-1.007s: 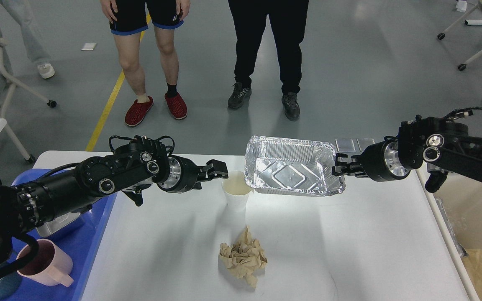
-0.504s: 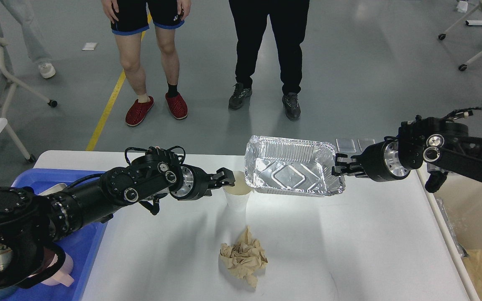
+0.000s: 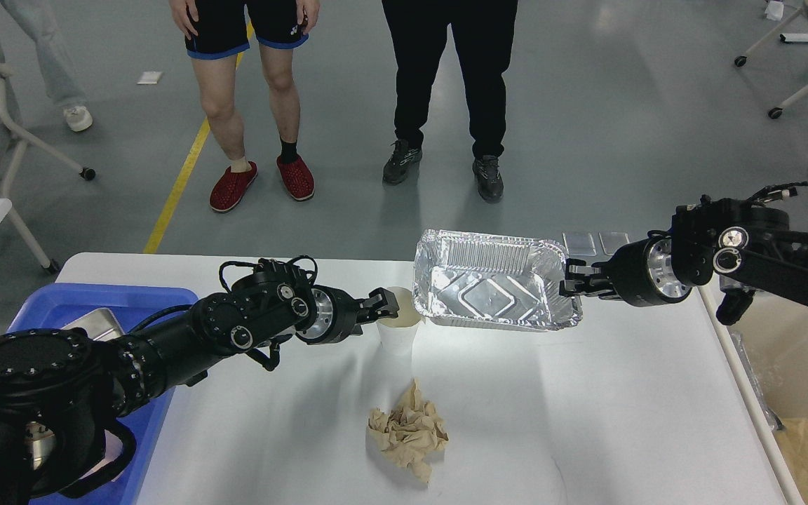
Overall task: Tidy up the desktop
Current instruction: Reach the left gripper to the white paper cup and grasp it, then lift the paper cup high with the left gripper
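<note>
Worktop [image 3: 586, 421]: white, with rounded corners, filled the lower centre and right of the frame.

Left tool [image 3: 384, 304]: black, reached from lower left toward mid-frame; fingers slightly spread at the left rim of the paper cup; whether they touched it could not be told.

Paper cup [image 3: 398, 333]: white, upright on the worktop at centre frame, just below the left end of the foil tray.

Right tool [image 3: 572, 286]: black, came in from the right edge; fingers pinched together on the right rim of the foil tray.

Foil tray [image 3: 495, 289]: silver, rectangular, ribbed walls, held above the worktop's far edge at upper centre, tilted so its open inside faced the camera.

Crumpled paper [image 3: 408, 429]: tan wad, lay on the worktop at lower centre, below the cup and apart from it.

Blue tray [image 3: 158, 414]: plastic, sat at the lower left of the frame along the worktop's left side, largely hidden by the left arm; a metal container [image 3: 92, 324] showed in its upper part.

Two flat silver pieces [image 3: 593, 243]: lay side by side at the worktop's far edge, just right of the foil tray.

Two people [image 3: 348, 91]: stood on the grey floor beyond the worktop at top centre, visible from the waist down.
</note>
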`<state>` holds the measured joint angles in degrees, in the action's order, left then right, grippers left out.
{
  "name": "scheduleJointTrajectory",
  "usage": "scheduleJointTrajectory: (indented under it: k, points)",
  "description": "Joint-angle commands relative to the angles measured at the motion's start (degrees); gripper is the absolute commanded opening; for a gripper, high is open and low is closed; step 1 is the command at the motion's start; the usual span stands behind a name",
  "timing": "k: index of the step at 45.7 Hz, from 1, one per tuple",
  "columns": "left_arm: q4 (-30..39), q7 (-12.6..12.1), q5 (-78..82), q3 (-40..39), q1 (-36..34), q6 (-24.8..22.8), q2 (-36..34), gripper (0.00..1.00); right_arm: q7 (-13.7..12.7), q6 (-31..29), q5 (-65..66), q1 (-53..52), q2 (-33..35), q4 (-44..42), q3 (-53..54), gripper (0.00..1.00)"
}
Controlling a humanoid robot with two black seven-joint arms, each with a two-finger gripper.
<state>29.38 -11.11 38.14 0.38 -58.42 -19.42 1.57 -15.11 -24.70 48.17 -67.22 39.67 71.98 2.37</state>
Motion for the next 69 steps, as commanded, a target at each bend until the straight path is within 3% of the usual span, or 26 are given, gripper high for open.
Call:
scheduleJointTrajectory:
  k: [1,8,11,16,34,46,55,64,69]
  points:
    - [-1.78,-0.23,0.00,0.06,0.24,0.34,1.33,0.56,0.08,0.00,0.00,0.07,0.06,0.00,0.00,0.00]
    - [-2.13,-1.29,0.00,0.06,0.24,0.08,1.68,0.19,0.08,0.26,0.00,0.51,0.15,0.09,0.00,0.00]
    - [-2.22,-1.55,0.00,0.06,0.24,-0.01,1.68,0.10,0.08,0.26,0.00,0.77,0.15,0.09,0.00,0.00]
    - [-2.22,-3.22,-0.09,-0.11,0.33,-0.18,1.60,0.04,0.08,0.35,0.00,0.86,0.15,0.09,0.00,0.00]
    - [-1.96,-4.36,0.00,0.15,-0.64,-0.62,1.51,0.00,0.08,0.35,0.00,0.95,0.15,0.18,0.00,0.00]
    - [1.02,-12.62,-0.35,-0.11,-5.12,-4.57,-2.79,0.00,0.08,0.35,0.00,0.86,0.41,0.18,0.00,0.00]
    - [13.32,-15.96,-1.23,0.15,-9.69,-5.28,-14.21,0.00,0.08,0.35,0.00,0.95,1.11,0.27,0.00,0.00]
    - [31.77,-16.32,-2.10,0.24,-15.40,-6.42,-28.45,0.00,0.08,0.35,0.00,0.95,0.76,0.27,0.00,0.00]
    - [38.72,-17.02,-4.21,1.82,-19.53,-7.21,-34.34,0.01,0.08,0.35,0.00,0.95,0.50,0.27,0.00,0.00]
